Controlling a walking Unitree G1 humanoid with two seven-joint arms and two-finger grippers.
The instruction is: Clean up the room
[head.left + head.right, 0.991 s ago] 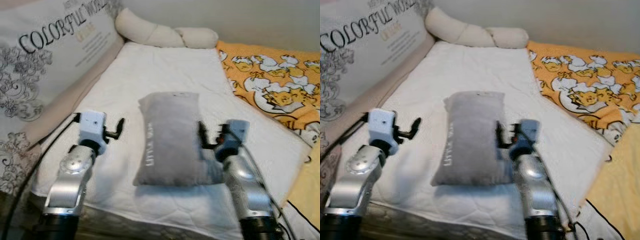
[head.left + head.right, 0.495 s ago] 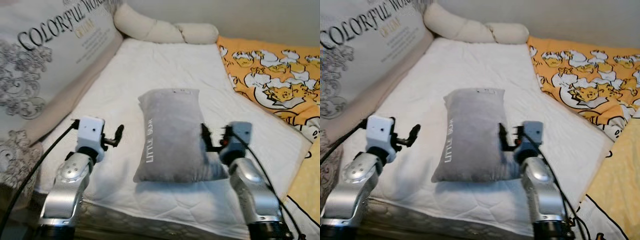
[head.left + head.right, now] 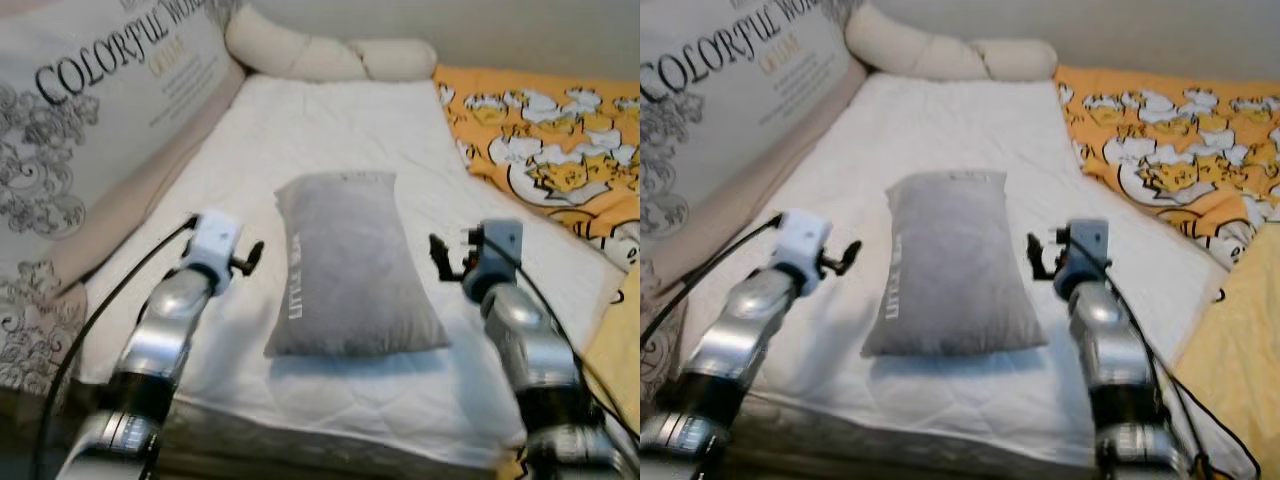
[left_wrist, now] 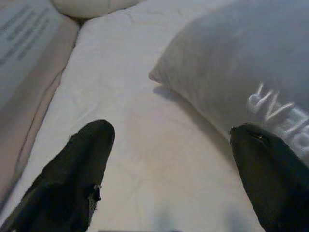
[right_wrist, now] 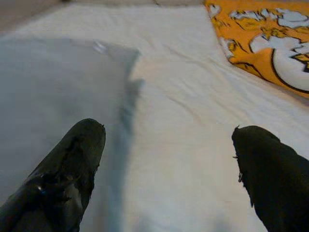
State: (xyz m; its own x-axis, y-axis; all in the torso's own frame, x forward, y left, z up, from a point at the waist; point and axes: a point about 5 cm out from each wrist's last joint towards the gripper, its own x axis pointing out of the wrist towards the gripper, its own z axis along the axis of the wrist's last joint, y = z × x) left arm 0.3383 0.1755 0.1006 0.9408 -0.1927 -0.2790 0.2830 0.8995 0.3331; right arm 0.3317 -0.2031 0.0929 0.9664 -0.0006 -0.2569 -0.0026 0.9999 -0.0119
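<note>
Left eye view is showing a grey pillow lying flat on the white quilted mattress, about midway across the bed and close to its near edge. Its long axis is running away from the robot toward the head of the bed, with the narrower far end pointing at the cream bolster against the wall and the wider end lying nearest the robot. White lettering is running lengthwise along the pillow's left side.

The left gripper is hovering just beside the pillow's left edge, apart from it. In the left wrist view its two black fingers are standing wide apart, with bare sheet between them and one fingertip sitting by the lettered edge of the pillow.

The right gripper is hanging just off the pillow's right edge, also not touching. In the right wrist view its fingers are spread wide, one in front of the grey fabric and the other in front of the white sheet.

A large printed cushion with black script is leaning along the bed's left side. An orange blanket with a cartoon print is lying over the right side of the bed.
</note>
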